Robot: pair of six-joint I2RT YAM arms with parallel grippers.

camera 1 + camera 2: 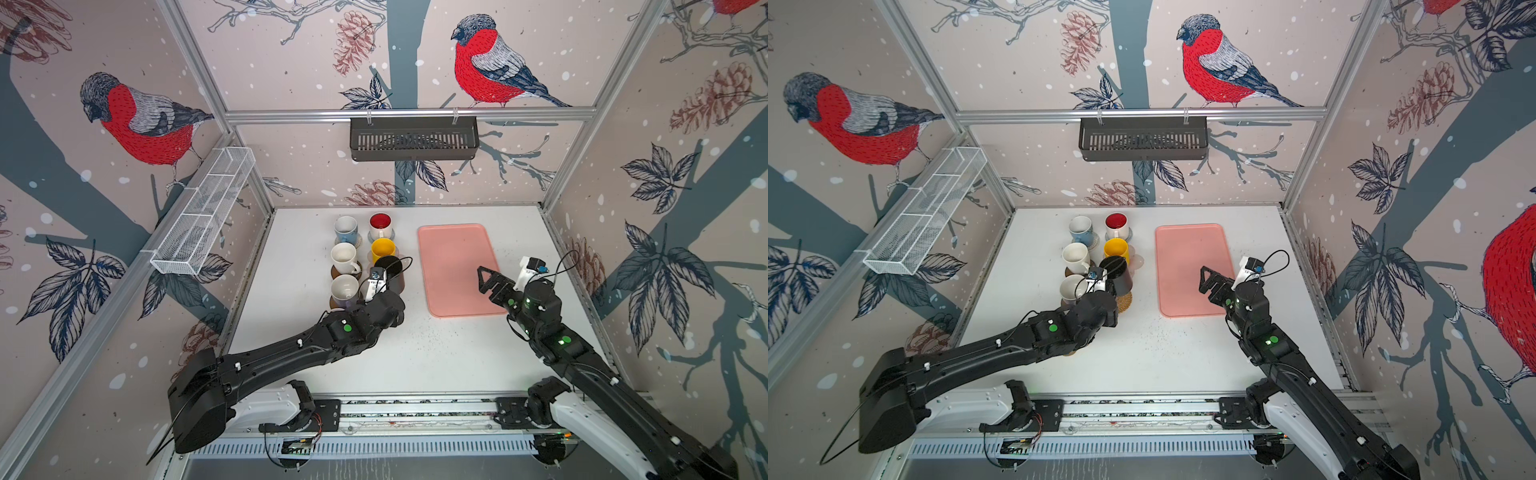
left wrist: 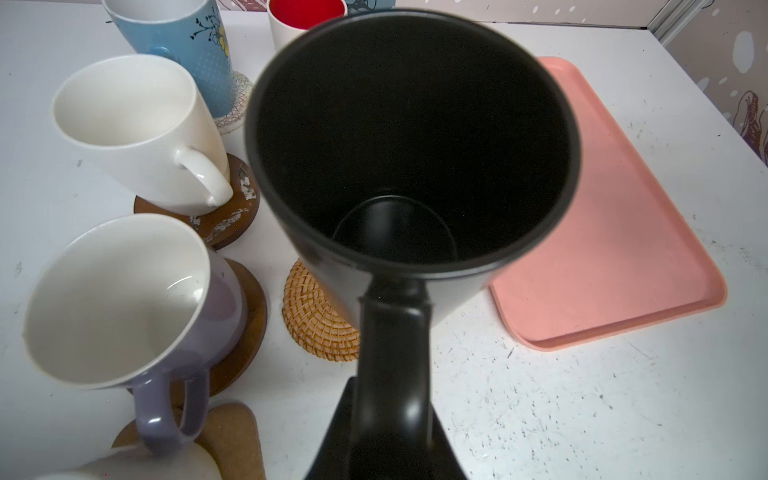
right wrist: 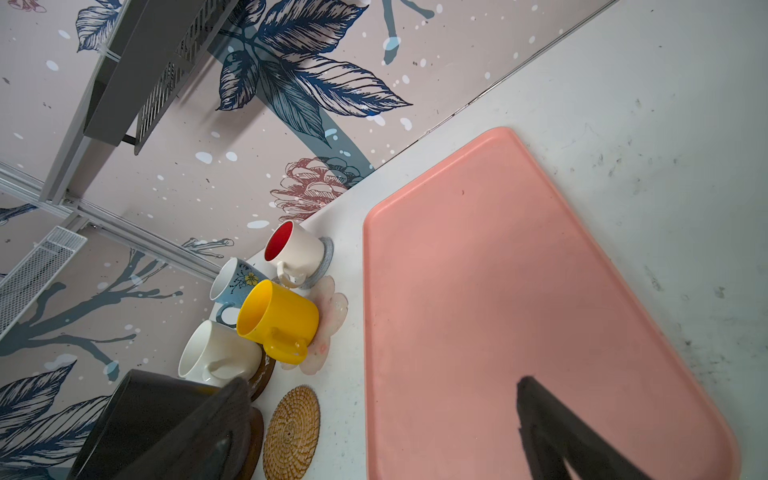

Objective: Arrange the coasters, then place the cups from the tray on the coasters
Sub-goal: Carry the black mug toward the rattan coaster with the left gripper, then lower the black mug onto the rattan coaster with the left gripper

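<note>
My left gripper point(image 2: 392, 415) is shut on the handle of the black cup point(image 2: 411, 145), which hangs tilted in the air over the tan wicker coaster point(image 2: 316, 320). In the right wrist view that wicker coaster point(image 3: 291, 432) lies bare. The salmon tray point(image 1: 453, 257) holds nothing, and my right gripper point(image 1: 484, 280) stands open above its near part. Left of the tray stand the light blue cup point(image 1: 345, 228), red-inside cup point(image 1: 380, 224), yellow cup point(image 1: 383, 249), white cup point(image 1: 344, 257) and lavender cup point(image 1: 345, 289), each on a coaster. A cork coaster point(image 2: 232, 436) lies near the lavender cup.
A dark slotted basket point(image 1: 413, 139) hangs on the back wall and a white wire rack point(image 1: 203, 216) on the left wall. The cups stand tightly in two rows, close to the black cup. White table point(image 1: 415, 353) lies in front of the tray.
</note>
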